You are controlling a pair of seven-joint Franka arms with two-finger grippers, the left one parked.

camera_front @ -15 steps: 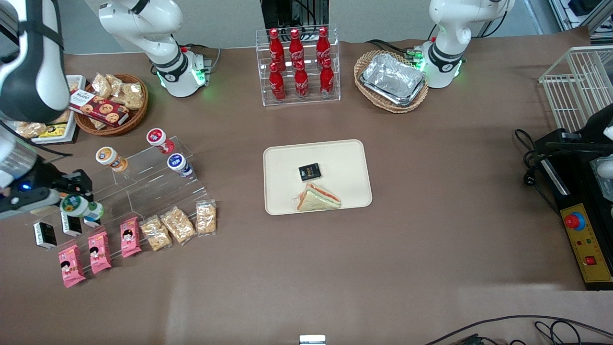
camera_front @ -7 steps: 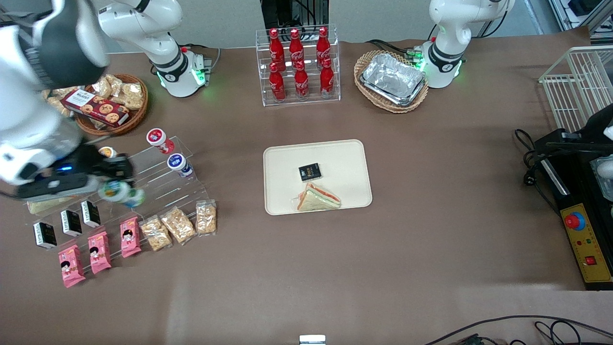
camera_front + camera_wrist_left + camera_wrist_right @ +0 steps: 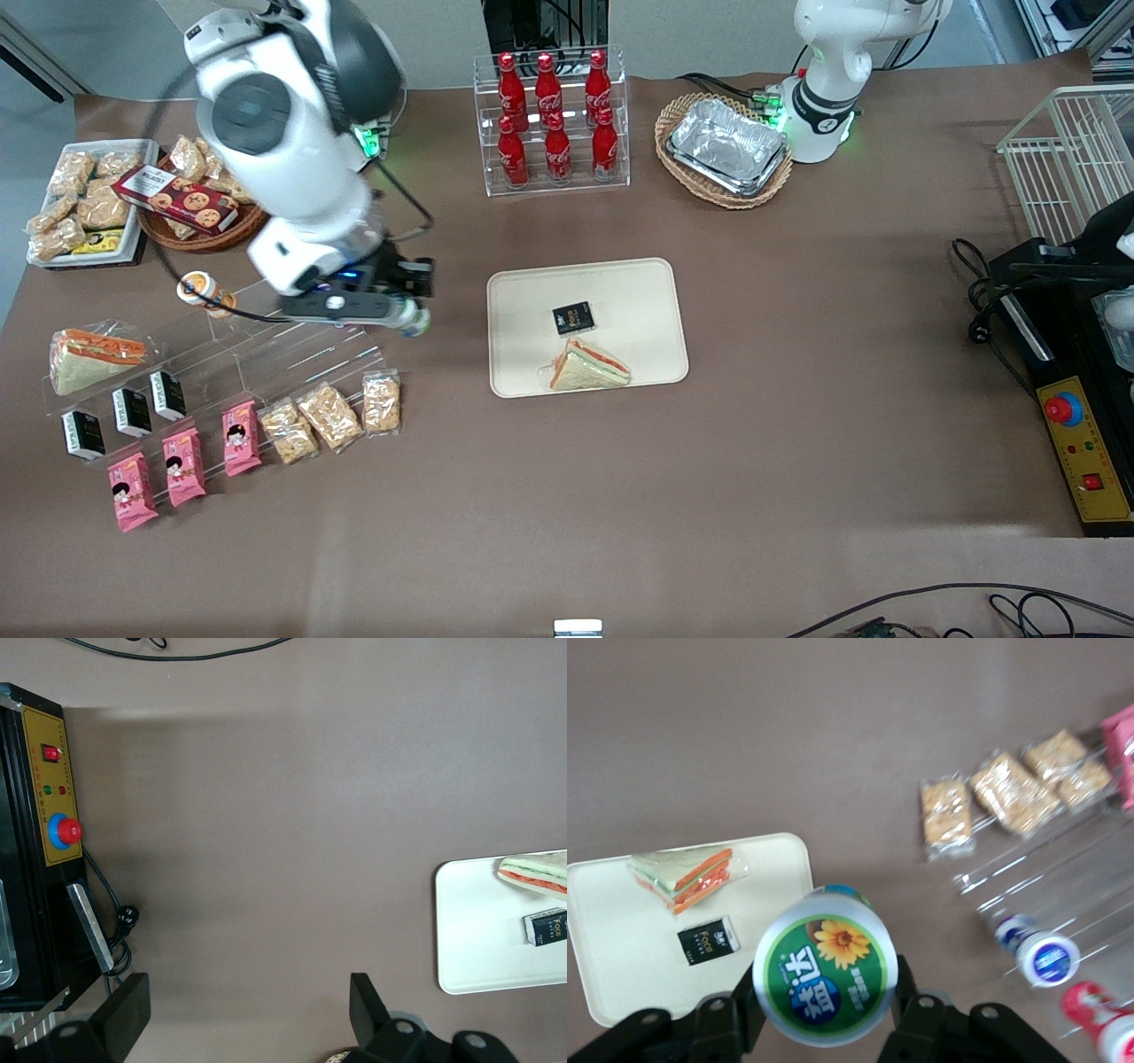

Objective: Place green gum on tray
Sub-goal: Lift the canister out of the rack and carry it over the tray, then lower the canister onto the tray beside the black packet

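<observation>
My right gripper (image 3: 409, 312) is shut on the green gum (image 3: 826, 966), a small white jar with a green label and a sunflower picture. In the front view the green gum (image 3: 413, 322) hangs above the brown table, between the clear display steps and the tray. The cream-beige tray (image 3: 620, 283) lies mid-table and holds a black packet (image 3: 573, 318) and a wrapped sandwich (image 3: 589, 367). The tray (image 3: 620, 930) also shows in the right wrist view, close beside the jar.
Clear acrylic steps (image 3: 292, 350) hold an orange-lidded jar (image 3: 202, 293), snack bags (image 3: 330, 415), pink packets (image 3: 184, 465) and a sandwich (image 3: 89, 357). Blue-lidded (image 3: 1047, 958) and red-lidded (image 3: 1095, 1010) jars show in the right wrist view. A cola rack (image 3: 551, 120) and a foil-tray basket (image 3: 725, 149) stand farther back.
The right arm has swung from the working arm's end of the table toward the tray, carrying the green gum off the display steps. The sandwich and snack tray it hid are now uncovered.
</observation>
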